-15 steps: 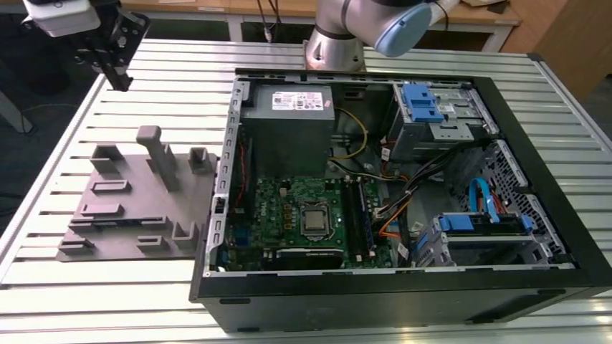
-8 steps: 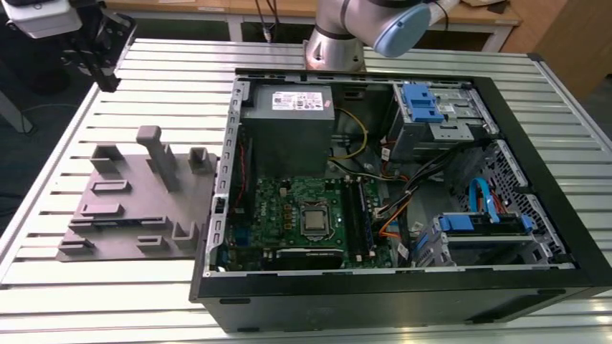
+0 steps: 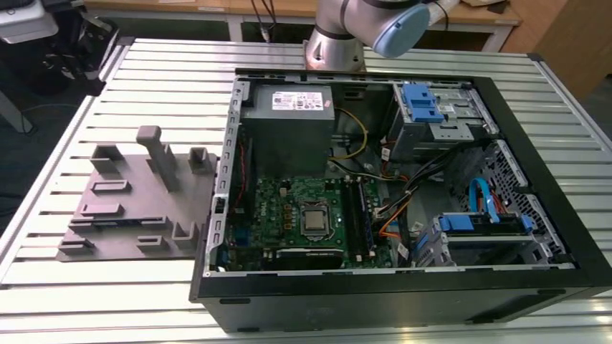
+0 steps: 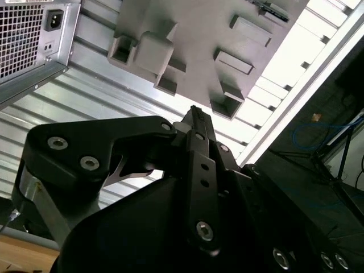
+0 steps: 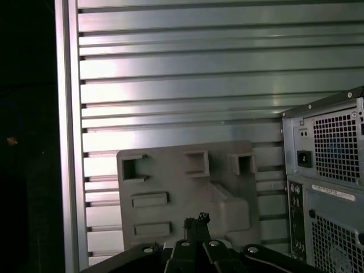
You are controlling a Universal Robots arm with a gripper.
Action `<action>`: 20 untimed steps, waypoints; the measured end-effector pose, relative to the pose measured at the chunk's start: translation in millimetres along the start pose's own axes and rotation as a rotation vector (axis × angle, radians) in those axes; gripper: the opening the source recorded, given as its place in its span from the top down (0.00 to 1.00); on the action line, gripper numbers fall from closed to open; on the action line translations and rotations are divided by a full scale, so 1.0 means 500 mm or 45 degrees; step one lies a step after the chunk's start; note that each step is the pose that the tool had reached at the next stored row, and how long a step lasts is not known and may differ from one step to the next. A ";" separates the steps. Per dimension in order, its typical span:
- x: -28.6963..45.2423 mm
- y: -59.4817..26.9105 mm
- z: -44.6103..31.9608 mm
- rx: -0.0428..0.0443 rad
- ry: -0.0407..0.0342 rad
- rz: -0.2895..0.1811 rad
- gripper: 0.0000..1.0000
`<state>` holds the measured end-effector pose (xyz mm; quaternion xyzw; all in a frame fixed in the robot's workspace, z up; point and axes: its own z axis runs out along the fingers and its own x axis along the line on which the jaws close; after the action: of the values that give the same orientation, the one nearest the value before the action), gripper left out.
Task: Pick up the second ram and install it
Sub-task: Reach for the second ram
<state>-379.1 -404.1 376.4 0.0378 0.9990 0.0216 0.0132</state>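
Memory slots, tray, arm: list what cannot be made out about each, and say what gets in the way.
Memory slots, exterior view: too small and dark to tell which are filled.
Tray, first wrist view: one edge is hidden behind the hand. In the second wrist view the picture's edge cuts off part of it.
Arm, exterior view: cut off by the upper edge.

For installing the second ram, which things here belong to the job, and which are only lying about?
Belong to the job: second ram, in the grey tray; gripper, shut and empty; motherboard, inside the open computer case.
Only lying about: grey power-supply box; processor; blue cable.
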 end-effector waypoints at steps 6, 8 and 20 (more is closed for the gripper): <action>0.014 -0.022 0.015 0.000 0.0000 0.000 0.89; 0.018 -0.029 0.022 0.000 0.0002 0.000 0.89; 0.021 -0.084 0.063 0.000 0.0020 0.000 0.89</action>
<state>-391.9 -444.1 342.9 0.0379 0.9990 0.0216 0.0124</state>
